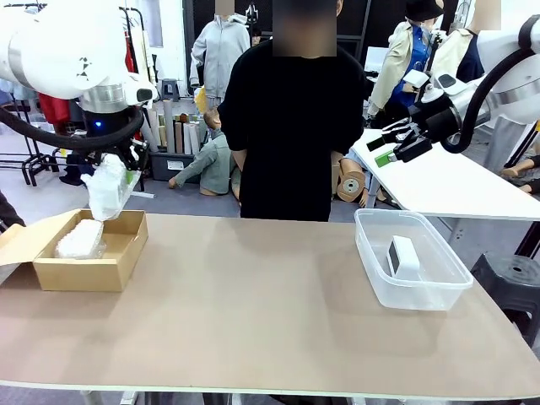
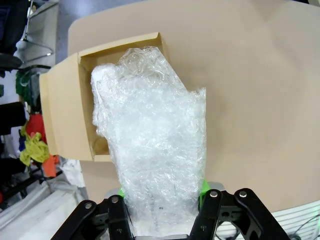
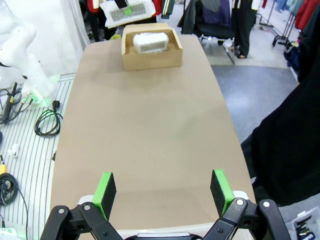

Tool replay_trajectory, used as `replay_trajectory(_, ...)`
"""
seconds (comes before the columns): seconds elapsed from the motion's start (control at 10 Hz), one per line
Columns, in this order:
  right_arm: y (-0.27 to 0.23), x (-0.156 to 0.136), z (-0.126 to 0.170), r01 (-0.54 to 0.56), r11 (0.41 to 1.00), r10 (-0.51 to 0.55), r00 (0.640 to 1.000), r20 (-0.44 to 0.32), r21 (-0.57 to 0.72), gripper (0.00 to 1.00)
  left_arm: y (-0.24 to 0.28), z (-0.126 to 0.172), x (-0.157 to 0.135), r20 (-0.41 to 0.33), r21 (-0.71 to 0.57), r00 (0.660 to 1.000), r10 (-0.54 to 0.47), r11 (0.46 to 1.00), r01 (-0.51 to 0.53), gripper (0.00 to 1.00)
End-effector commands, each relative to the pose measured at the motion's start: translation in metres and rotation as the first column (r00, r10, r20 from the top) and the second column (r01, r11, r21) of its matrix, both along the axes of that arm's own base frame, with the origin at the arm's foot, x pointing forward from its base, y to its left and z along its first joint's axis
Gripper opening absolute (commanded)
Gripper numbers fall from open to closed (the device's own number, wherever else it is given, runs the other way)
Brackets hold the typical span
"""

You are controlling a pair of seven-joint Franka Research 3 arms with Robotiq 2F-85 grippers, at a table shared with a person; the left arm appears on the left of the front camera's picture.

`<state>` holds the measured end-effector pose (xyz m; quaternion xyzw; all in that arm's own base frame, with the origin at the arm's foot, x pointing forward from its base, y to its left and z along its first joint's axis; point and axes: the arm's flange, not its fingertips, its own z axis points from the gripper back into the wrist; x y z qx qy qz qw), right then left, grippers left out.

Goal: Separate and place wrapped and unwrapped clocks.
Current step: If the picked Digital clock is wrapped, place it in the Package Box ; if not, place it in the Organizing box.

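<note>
My tan surface (image 1: 253, 295) takes up most of the room here, with a second white table (image 1: 456, 186) off to my right. The floor (image 3: 260, 90) is grey, and a clothes rack (image 3: 280, 10) hung with jackets stands at the back. Beside me lies a ribbed grey mat (image 3: 25, 165) with loose cables (image 3: 47, 122).

White bubble-wrap bundle (image 2: 155, 145), brown cardboard box (image 1: 84, 261), white clock (image 1: 403, 255), clear tub (image 1: 412, 291), tan table (image 1: 253, 312).
</note>
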<state>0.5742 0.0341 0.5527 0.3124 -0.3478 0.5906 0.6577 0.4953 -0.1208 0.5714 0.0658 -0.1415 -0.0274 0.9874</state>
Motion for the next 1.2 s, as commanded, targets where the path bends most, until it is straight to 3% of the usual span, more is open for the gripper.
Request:
replay_trajectory(0.0,0.0,0.0,0.002,0.002,1.0,-0.002,1.0,0.006,0.0,1.0,0.001,0.004,0.0,0.009,-0.002,1.0,0.001,1.0,-0.001,0.0)
replay_trajectory(0.3,0.0,0.0,0.002,0.002,1.0,-0.002,1.0,0.006,0.0,1.0,0.011,-0.026,0.017,-0.031,0.017,0.999,0.042,0.999,-0.042,0.0)
replay_trajectory(1.1,0.0,0.0,0.002,0.002,1.0,-0.002,1.0,0.006,0.0,1.0,0.062,-0.104,0.055,0.004,-0.016,1.0,0.028,0.999,-0.028,0.0)
